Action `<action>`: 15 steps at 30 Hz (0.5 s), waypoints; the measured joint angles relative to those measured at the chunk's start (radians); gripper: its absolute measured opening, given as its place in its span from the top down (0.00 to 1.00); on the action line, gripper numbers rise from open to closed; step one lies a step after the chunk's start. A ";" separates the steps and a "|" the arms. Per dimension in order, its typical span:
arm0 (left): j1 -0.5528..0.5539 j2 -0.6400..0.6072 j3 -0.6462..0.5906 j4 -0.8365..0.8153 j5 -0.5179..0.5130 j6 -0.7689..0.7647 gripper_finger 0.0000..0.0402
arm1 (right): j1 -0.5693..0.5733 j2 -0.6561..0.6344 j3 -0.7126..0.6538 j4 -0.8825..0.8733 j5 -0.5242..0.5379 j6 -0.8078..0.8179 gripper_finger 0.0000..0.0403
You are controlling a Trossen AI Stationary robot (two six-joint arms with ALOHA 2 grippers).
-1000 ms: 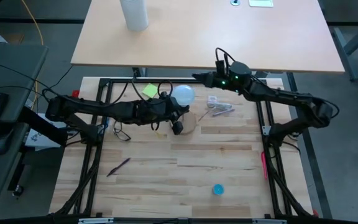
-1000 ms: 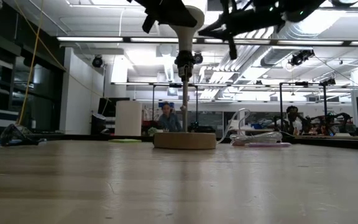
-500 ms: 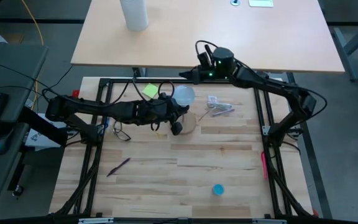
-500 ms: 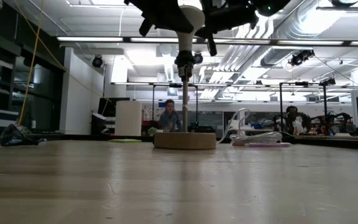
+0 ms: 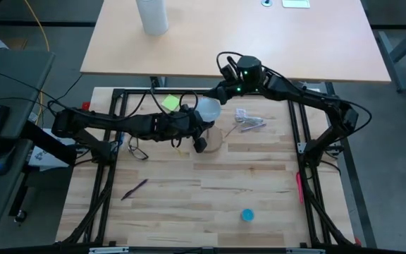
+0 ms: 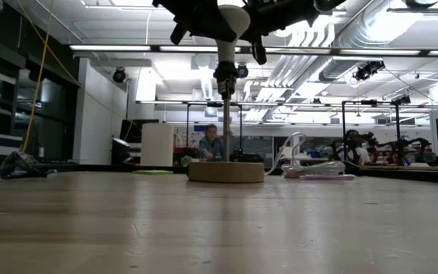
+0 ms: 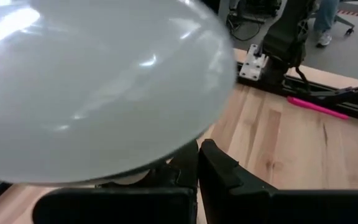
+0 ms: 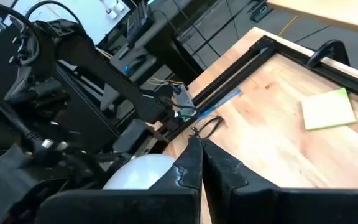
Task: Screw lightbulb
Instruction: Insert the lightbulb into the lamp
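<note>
The left gripper [image 5: 197, 125] is shut beside the bulb [image 5: 208, 109] over the socket [image 6: 226, 74] (wooden base below); the right gripper [image 5: 217, 93], fingers pressed together, hovers just beside it.

Bright even light from ceiling lamps [image 6: 166, 48], soft shadows on table [image 5: 189, 204], glare on blurred lightbulb [image 7: 92, 87].

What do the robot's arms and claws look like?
Both arms are long, thin and black, built from jointed tube pieces with black cables looping along them. The right arm has a round wrist with little green lights glowing on it. The left arm is dark all over. Each claw has two flat, pointed black fingers.
</note>
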 joint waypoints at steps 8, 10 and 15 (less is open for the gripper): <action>0.036 0.001 0.000 -0.031 -0.017 -0.018 1.00 | 0.025 -0.012 0.001 -0.046 0.015 -0.001 1.00; 0.046 0.001 0.000 -0.031 -0.008 -0.018 1.00 | 0.029 -0.020 0.001 -0.062 0.022 -0.006 1.00; 0.056 0.001 0.000 -0.029 -0.004 -0.018 1.00 | 0.029 -0.051 0.001 -0.108 0.026 -0.010 1.00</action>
